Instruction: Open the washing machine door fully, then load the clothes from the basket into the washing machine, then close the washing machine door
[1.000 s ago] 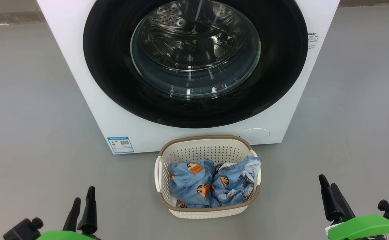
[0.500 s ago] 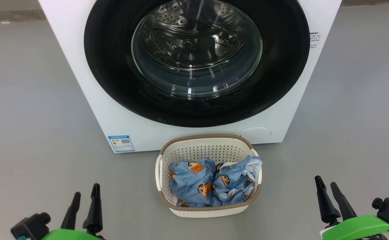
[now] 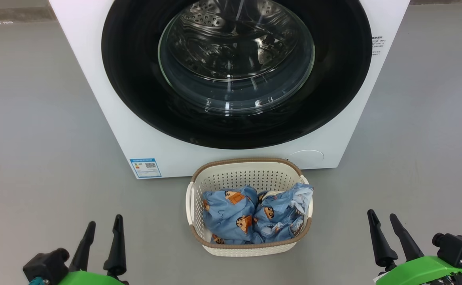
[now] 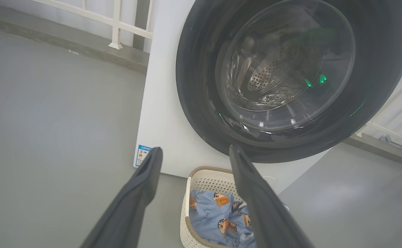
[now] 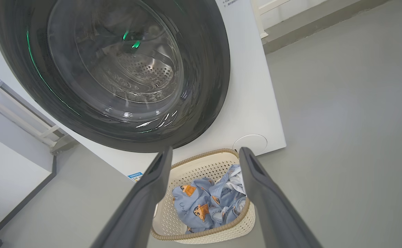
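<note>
Two wide-open end effectors (image 3: 104,219) (image 3: 381,213), one basket (image 3: 247,179), one closed washing machine door (image 3: 136,79).

The washing machine door (image 3: 136,99) is glossy black and smooth, set around a clear glass bowl (image 3: 237,79) that catches highlights. Behind it, the drum (image 3: 207,16) is shiny perforated steel. The washing machine (image 3: 175,160) has a smooth white panel. The basket (image 3: 235,180) is cream perforated plastic with a brown, braided-looking rim. The clothes (image 3: 231,213) are soft, matt, creased cloth. The floor (image 3: 37,138) is smooth grey with a faint sheen.
</note>
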Robot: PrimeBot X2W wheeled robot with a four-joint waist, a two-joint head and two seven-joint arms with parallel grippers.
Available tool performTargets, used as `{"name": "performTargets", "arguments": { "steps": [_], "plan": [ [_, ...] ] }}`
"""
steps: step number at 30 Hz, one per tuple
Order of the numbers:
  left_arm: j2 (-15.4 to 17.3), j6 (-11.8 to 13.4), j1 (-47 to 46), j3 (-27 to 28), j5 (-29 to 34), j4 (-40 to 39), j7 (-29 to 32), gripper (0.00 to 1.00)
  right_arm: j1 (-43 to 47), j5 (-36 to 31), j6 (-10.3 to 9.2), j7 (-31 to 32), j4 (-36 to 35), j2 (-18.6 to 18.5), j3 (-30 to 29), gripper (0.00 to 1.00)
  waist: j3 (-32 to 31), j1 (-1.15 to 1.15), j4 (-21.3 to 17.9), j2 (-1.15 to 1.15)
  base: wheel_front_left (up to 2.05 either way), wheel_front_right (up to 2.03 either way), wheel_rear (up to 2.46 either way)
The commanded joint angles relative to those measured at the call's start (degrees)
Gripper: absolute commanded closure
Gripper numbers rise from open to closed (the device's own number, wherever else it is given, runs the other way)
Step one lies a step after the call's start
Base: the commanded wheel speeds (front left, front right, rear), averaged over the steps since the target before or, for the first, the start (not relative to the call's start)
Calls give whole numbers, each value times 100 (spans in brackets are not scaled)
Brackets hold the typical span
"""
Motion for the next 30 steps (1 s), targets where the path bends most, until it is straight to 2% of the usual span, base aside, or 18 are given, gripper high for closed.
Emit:
{"name": "performTargets", "arguments": {
  "steps": [1,18,30],
  "plan": [
    [42,-12,-210,127,239,-197,-90,0,-238,-216,6,-102,-135,-102,117,0,5,0,3,0,0,0,0],
    [29,-14,-200,117,1427,-274,-335,0,-216,-1295,7,-370,-97,-117,157,0,-15,0,0,0,0,0,0],
    [20,-16,-222,229,2169,-222,-507,0,-135,-2128,8,-558,-111,-32,-138,0,4,0,-20,0,0,0,0]
  ]
}}
